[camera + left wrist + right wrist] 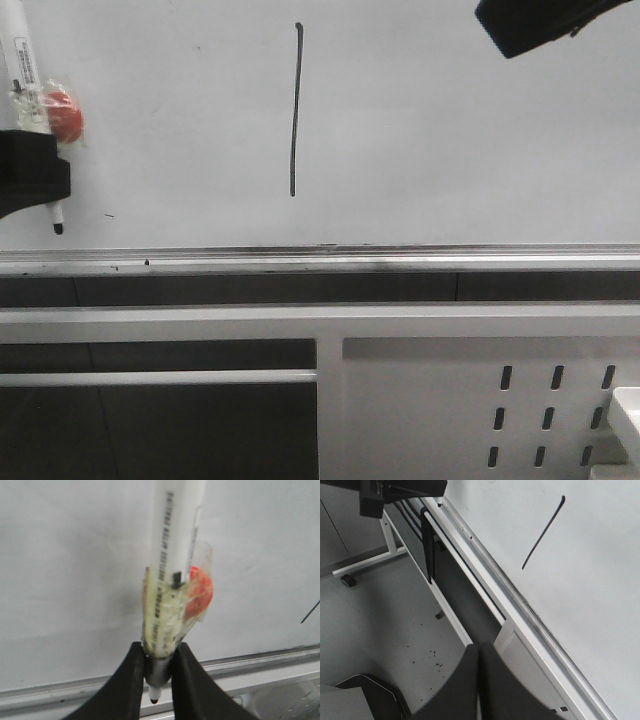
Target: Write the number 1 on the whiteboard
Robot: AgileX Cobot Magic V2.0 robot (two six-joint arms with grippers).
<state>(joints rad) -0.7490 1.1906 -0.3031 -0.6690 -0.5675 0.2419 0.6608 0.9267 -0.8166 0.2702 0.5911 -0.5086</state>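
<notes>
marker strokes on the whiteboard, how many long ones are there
1. The number 1 runs near-vertical, left of centre on the whiteboard, above its bottom rail. A few tiny specks aside, nothing else is drawn; the board's edges are out of frame.

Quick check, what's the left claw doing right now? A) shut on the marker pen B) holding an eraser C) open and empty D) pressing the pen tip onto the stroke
A: the left claw is closed around the marker pen, tip pointing down, well off to the side of the number 1 on the whiteboard.

Glossy smooth whiteboard [450, 150], silver metal rail [320, 262], matt black jaws
</notes>
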